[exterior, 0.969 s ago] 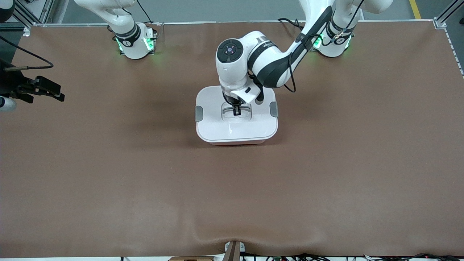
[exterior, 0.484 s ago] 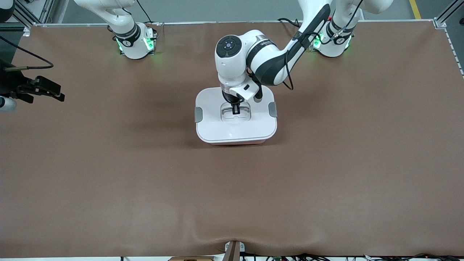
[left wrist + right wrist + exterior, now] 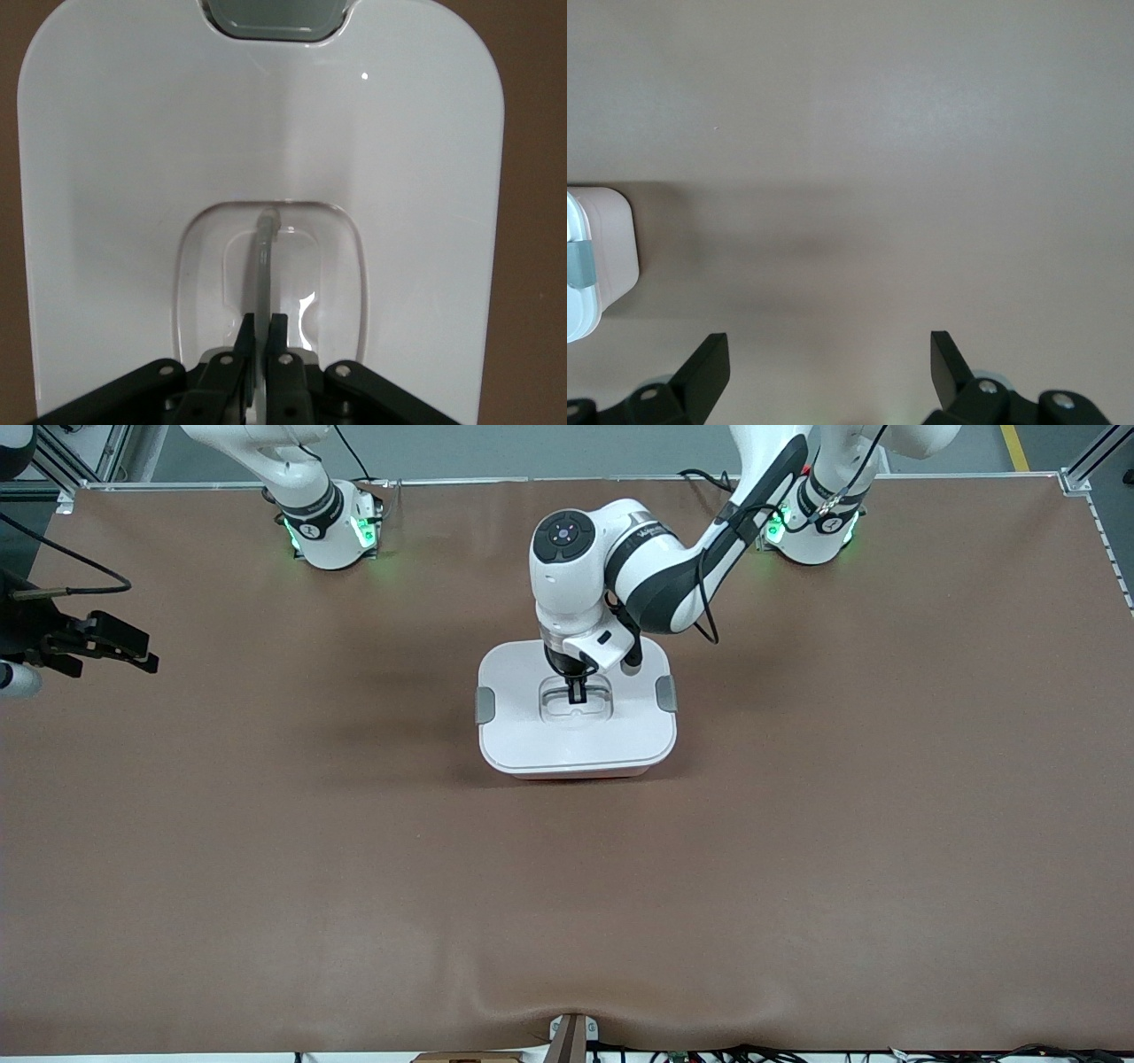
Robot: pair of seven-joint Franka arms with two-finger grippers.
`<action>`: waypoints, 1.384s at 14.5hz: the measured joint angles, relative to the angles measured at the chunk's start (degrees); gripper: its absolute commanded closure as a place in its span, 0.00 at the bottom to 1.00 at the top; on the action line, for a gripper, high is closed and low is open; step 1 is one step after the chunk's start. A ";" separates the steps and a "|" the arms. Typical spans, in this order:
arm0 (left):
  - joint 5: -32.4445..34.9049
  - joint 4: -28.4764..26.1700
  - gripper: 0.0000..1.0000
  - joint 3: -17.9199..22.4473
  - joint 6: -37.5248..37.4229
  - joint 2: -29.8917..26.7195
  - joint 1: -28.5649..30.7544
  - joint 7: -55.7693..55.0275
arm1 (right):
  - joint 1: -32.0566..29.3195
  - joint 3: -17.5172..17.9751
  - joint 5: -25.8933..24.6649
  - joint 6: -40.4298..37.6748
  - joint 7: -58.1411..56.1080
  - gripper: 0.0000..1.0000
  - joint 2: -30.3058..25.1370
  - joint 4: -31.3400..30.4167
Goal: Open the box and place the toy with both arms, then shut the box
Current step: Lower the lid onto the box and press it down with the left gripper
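Observation:
The white box [image 3: 576,740] stands in the middle of the table with its lid [image 3: 133,177] on. My left gripper [image 3: 577,693] reaches down into the lid's recess. In the left wrist view the left gripper [image 3: 263,323] is shut on the thin upright handle [image 3: 264,248]. My right gripper [image 3: 133,651] hangs open and waits over the right arm's end of the table, nothing between its fingers. In the right wrist view the right gripper [image 3: 828,354] is over bare table, with a corner of the box [image 3: 607,239] at the edge. The toy is out of view.
Grey clips [image 3: 485,704] [image 3: 667,693] sit on the box's two short sides. A small post stands at the table edge nearest the front camera, with cables along that edge.
The left arm's wrist shifted slightly over the box while its gripper stayed shut on the handle. The box and the right arm have not visibly moved.

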 measured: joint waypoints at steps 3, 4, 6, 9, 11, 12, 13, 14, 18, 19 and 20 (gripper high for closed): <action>0.14 -0.99 1.00 0.04 1.39 -0.22 0.00 0.00 | 0.00 0.01 0.00 0.00 0.00 0.00 0.00 -0.08; 0.19 -1.35 1.00 0.07 1.78 -0.42 0.00 0.00 | 0.00 0.02 0.00 0.00 0.00 0.00 0.00 -0.09; 0.21 -1.85 1.00 0.07 2.23 -0.68 0.00 0.00 | 0.00 0.02 0.00 0.00 0.00 0.00 0.00 -0.10; 0.71 -2.26 1.00 0.07 2.80 -0.85 0.00 0.00 | 0.00 0.03 0.00 0.00 0.00 0.00 0.00 -0.12; 1.01 -2.45 1.00 0.01 3.00 -0.94 0.00 0.00 | 0.01 0.04 0.00 0.00 0.00 0.00 0.00 -0.13; 1.04 -2.49 1.00 0.01 3.07 -0.97 0.00 0.00 | 0.02 0.04 0.00 0.00 0.00 0.00 0.00 -0.13; 1.05 -2.50 1.00 0.02 3.11 -0.99 0.00 0.00 | 0.02 0.04 0.00 0.00 0.00 0.00 0.00 -0.14; 1.06 -2.51 1.00 0.02 3.12 -1.01 0.00 0.00 | 0.02 0.04 0.00 0.00 0.00 0.00 0.00 -0.15; 1.06 -2.54 0.01 -0.03 3.71 -1.22 0.08 0.00 | 0.02 0.04 0.00 0.00 0.00 0.00 0.00 -0.19; 1.06 -2.54 0.00 -0.05 3.77 -1.38 0.11 0.00 | 0.02 0.04 0.00 0.00 0.00 0.00 0.00 -0.21; 1.06 -2.54 0.00 -0.06 3.41 -1.74 0.12 0.00 | 0.02 0.04 0.00 0.00 0.00 0.00 0.00 -0.22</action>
